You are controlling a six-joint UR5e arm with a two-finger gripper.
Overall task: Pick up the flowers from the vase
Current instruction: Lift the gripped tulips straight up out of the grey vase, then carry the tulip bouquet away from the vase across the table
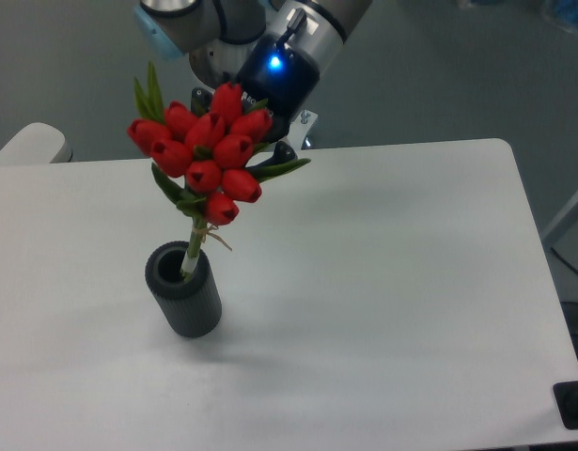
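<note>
Camera: flowers [206, 155] in claw [240, 117], above vase [183, 289]

Matt and glossy surfaces on a smooth table

The flowers [206, 153] were seen with a glossy, plastic-like sheen; the vase [184, 290] was shown matt dark grey and ribbed, and the table [392, 282] smooth, white and faintly satin.
</note>
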